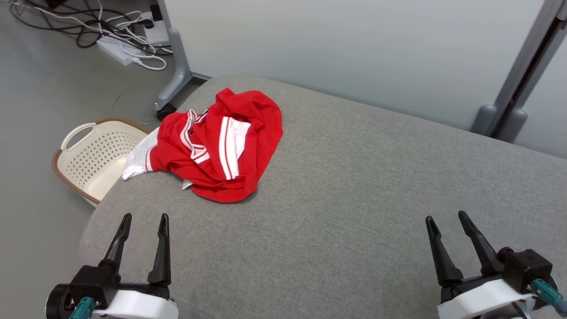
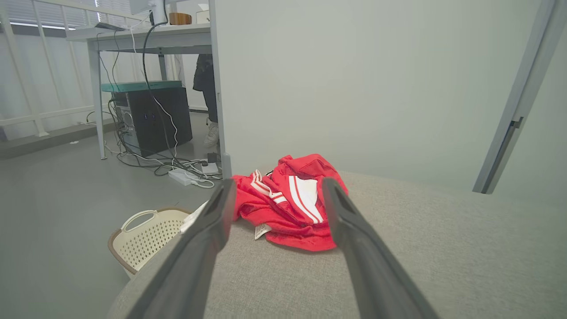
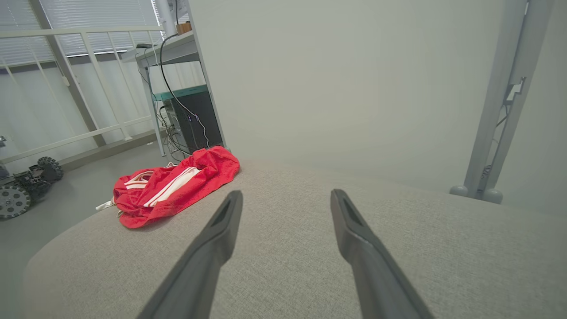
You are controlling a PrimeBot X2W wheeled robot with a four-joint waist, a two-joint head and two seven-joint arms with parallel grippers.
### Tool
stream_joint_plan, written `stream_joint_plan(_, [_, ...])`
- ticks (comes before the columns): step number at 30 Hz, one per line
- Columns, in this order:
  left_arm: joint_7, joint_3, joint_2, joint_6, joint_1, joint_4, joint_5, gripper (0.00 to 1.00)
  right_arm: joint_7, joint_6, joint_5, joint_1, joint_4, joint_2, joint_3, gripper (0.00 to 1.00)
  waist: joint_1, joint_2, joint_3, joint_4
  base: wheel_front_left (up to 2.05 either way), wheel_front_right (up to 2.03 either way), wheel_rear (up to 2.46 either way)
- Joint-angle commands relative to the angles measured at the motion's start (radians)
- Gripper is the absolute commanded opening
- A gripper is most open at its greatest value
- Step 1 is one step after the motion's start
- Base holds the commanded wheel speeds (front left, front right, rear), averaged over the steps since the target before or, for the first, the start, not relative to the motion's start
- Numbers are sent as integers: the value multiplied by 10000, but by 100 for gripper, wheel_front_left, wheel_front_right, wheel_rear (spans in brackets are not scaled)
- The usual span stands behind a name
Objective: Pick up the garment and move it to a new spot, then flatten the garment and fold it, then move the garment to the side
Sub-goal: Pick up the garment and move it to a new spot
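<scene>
Garment [image 1: 221,146] bunched ahead of my left gripper [image 1: 146,217], farther from my right gripper [image 1: 445,216]; both grippers' jaws apart, empty.

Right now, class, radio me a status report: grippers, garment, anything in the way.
Left gripper open, empty. Right gripper open, empty. Red garment crumpled, far-left edge of grey cushion; basket on floor. Nothing in the way.
</scene>
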Motion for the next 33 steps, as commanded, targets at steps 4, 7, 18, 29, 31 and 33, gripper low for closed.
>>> stream_joint_plan(4, [-7,25,26,31,-76,-31,59,100,-65,3,34,-163,63,7,72,100,0,-1,28,223,0,0,0])
stream_joint_plan(7, [-7,67,27,46,-78,-60,48,100,-65,3,42,-173,68,14,112,100,0,-1,61,241,0,0,0])
stream_joint_plan(18, [-7,176,257,-117,-687,19,-49,100,-65,3,109,-379,173,100,333,100,0,-1,260,-213,0,0,0])
stream_joint_plan(29, [2954,-255,1811,-494,-3764,738,-923,100,-63,3,185,-779,334,219,588,100,0,-1,495,-1001,0,0,0])
stream_joint_plan(31, [4154,-255,2231,-525,-4738,1203,-1349,100,-63,3,204,-979,373,241,667,100,0,-1,701,-1292,0,0,0])
stream_joint_plan(33, [4878,-248,2556,-537,-5307,1639,-1544,100,-63,3,205,-1063,395,230,715,100,0,-1,867,-1482,0,0,0])
